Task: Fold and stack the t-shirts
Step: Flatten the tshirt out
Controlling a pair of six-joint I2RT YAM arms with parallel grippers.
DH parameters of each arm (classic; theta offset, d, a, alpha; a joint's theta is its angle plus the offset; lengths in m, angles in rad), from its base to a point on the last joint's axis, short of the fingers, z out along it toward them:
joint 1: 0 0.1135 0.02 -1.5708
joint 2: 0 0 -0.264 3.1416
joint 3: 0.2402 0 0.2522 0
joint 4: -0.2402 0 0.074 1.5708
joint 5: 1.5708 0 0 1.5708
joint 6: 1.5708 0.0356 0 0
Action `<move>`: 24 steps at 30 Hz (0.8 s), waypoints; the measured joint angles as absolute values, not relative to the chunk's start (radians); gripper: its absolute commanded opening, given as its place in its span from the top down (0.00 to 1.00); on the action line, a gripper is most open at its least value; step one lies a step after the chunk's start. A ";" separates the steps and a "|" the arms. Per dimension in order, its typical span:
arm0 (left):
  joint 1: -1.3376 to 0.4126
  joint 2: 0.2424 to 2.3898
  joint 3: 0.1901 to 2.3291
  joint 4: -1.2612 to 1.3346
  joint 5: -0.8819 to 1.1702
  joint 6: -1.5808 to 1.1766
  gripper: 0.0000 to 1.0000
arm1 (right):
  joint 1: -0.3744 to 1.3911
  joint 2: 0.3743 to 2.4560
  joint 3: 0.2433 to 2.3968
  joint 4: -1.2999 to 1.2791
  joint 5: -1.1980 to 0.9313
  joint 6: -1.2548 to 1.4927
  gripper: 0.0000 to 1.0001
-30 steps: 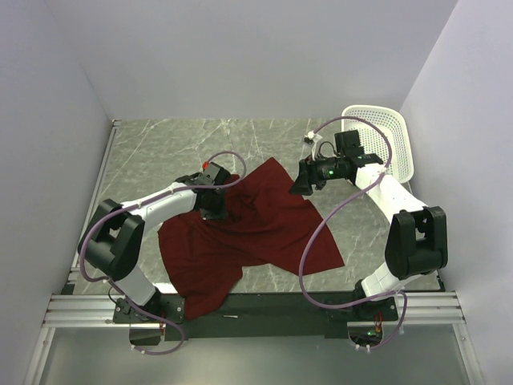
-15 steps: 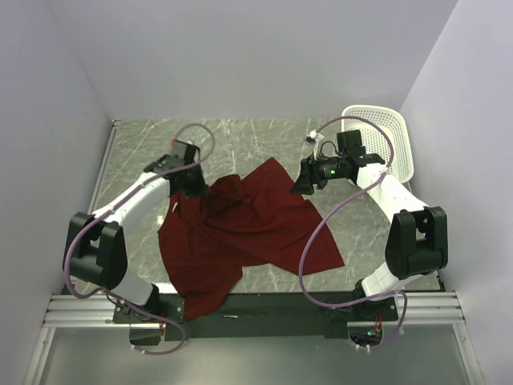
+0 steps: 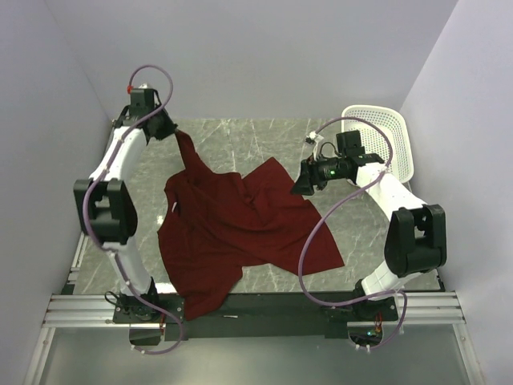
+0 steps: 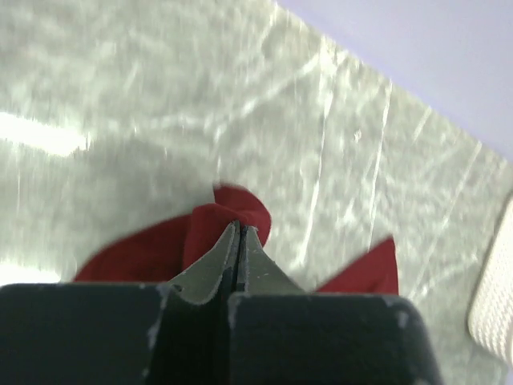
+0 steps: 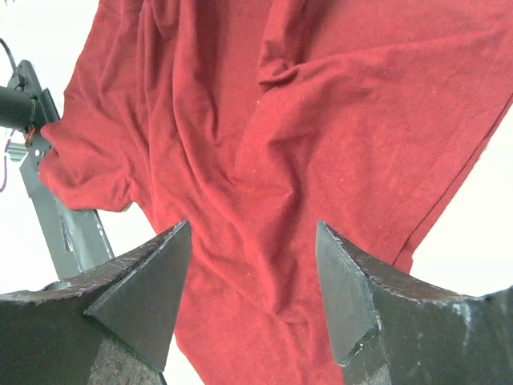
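Note:
The dark red t-shirt (image 3: 240, 228) lies crumpled across the middle of the table, with one corner pulled up and out toward the far left. My left gripper (image 3: 173, 132) is shut on that corner; in the left wrist view the red cloth (image 4: 232, 210) shows pinched at the closed fingertips (image 4: 240, 228). My right gripper (image 3: 296, 186) is open and hangs just above the t-shirt's far right corner, holding nothing. In the right wrist view the t-shirt (image 5: 304, 136) spreads wrinkled below the two parted fingers (image 5: 152, 281).
A white mesh basket (image 3: 397, 140) stands at the far right, behind the right arm; its edge shows in the left wrist view (image 4: 497, 297). Grey walls close in the marble table (image 3: 248, 136) on three sides. The arms' rail (image 3: 240, 309) runs along the near edge.
My left gripper has swung from the t-shirt's far left edge to the far left corner of the table, dragging a corner of the cloth with it. The right arm has stayed still.

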State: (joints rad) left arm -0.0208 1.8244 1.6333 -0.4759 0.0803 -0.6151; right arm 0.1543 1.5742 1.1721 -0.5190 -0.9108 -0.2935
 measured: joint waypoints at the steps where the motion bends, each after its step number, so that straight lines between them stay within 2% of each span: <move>1: -0.019 1.866 1.683 -0.479 0.075 -0.611 1.00 | 0.154 1.581 1.172 -0.519 -0.911 -0.295 0.30; 7: -0.017 2.062 1.892 -0.481 0.019 -0.595 1.00 | 0.154 1.624 1.172 -0.536 -0.908 -0.300 0.30; 14: -0.004 2.090 1.930 -0.461 -0.057 -0.595 1.00 | 0.154 1.625 1.172 -0.540 -0.902 -0.304 0.30; 20: 0.019 2.174 2.128 -0.431 -0.077 -0.591 1.00 | 0.154 1.632 1.172 -0.530 -0.859 -0.286 0.32; 24: 0.024 2.237 2.185 -0.416 -0.074 -0.592 0.99 | 0.158 1.662 1.176 -0.500 -0.792 -0.247 0.32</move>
State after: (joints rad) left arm 0.0242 2.2372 2.1849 -0.4156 -0.0742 -0.5919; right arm 0.1577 1.6619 1.1759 -0.5003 -0.7921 -0.2474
